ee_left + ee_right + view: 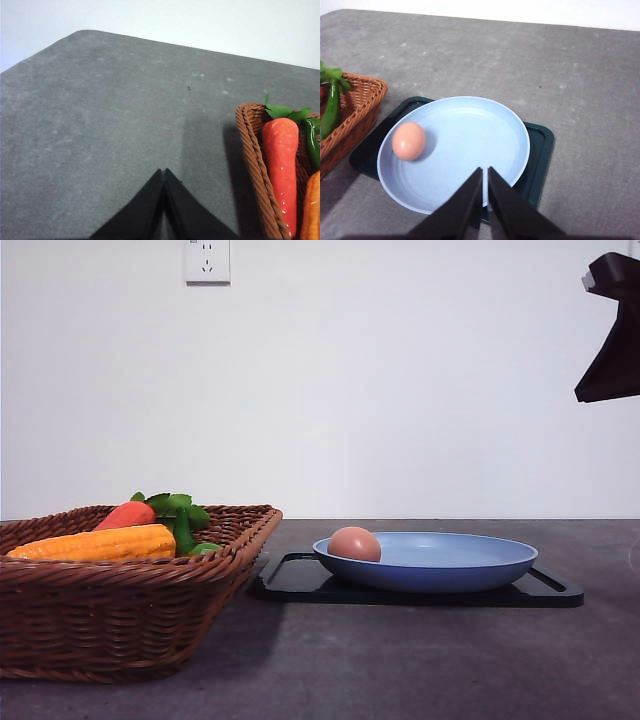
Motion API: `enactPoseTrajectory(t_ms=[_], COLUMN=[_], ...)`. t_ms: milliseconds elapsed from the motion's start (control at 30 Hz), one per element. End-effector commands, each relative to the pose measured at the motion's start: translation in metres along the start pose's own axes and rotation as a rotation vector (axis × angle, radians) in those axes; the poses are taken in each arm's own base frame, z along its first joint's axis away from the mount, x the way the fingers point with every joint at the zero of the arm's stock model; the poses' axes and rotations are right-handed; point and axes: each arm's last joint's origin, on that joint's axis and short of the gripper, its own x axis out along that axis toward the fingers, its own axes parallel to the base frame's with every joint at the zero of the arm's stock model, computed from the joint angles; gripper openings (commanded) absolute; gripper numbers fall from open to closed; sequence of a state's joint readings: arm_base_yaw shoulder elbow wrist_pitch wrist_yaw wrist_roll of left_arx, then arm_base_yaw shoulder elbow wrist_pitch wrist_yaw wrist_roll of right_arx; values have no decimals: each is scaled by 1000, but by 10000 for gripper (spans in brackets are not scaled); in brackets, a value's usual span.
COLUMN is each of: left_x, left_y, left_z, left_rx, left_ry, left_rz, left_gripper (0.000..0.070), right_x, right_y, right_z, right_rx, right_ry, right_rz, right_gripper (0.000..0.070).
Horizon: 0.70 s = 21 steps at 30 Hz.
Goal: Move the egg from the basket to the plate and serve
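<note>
Egg [354, 543] lies inside the light-blue plate [470, 565], close against its left rim, well clear of the basket [110, 615].

From the left: the dark wicker basket stands at the near left of the grey tabletop [420, 660], its sloping woven wall close to the tray's left edge but apart from it. A yellow-orange corn cob [100, 543], a red-orange carrot [127, 515] and green leaves [175, 506] lie in it. In the left wrist view the left tool [164, 172] hangs over bare tabletop beside the basket's corner, its two black fingers pressed together and gripping nothing; broad open matte surface spreads beyond it.

Next comes the flat black rectangular tray [300, 580], carrying the round, smooth, shallow plate, whose rim overhangs the tray's near and far long edges. Open tabletop lies in front and to the right.

At far right the right arm [612, 335] hangs high above the tabletop. Its tool [485, 172] points down over the plate's near rim, fingers nearly touching, empty.
</note>
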State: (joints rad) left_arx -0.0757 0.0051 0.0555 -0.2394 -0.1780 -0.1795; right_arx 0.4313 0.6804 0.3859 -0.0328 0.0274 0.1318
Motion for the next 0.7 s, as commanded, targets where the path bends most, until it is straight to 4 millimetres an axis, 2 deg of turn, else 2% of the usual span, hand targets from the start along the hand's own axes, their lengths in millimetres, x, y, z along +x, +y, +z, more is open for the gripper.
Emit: enactPoseTrajectory(t_ms=[0, 533, 667], left_x=[2, 2, 2], left_y=[1, 1, 1], left_z=[-6, -6, -6], left_rx=[-12, -13, -13], left_ry=[21, 19, 19], left_rz=[2, 2, 2], left_gripper=[0, 0, 0], right_x=[0, 0, -2], right_y=[1, 1, 0], right_z=[3, 3, 5], right_rx=[4, 4, -44], right_ry=[-14, -14, -40], right_rz=[3, 3, -39], right_gripper=[0, 0, 0])
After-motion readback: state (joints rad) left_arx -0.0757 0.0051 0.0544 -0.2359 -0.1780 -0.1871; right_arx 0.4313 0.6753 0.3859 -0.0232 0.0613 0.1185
